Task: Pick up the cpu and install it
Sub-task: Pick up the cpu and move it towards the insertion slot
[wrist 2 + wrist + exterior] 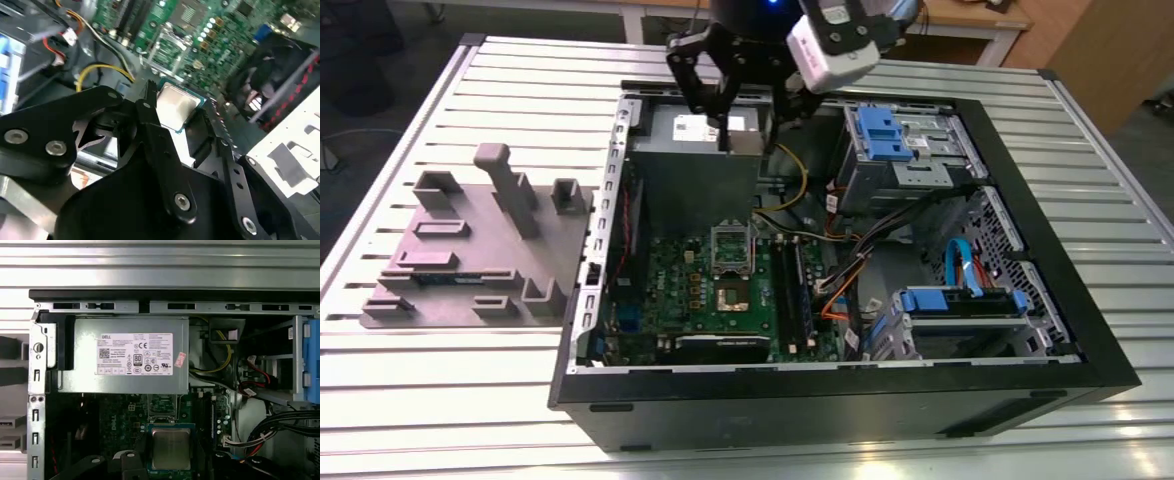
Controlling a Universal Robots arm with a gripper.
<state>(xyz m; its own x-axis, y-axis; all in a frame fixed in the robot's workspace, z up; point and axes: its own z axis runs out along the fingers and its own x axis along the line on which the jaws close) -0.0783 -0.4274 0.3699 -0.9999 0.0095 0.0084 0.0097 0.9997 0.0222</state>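
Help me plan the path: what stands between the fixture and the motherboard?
The case's side wall stands between them, as the exterior view shows.

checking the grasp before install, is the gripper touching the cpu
Touching. In the second wrist view the gripper clamps opposite edges of the cpu, held clear above the motherboard.

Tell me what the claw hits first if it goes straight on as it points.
Probably the motherboard near the socket; the claw holds the cpu above it. Depth is unclear.
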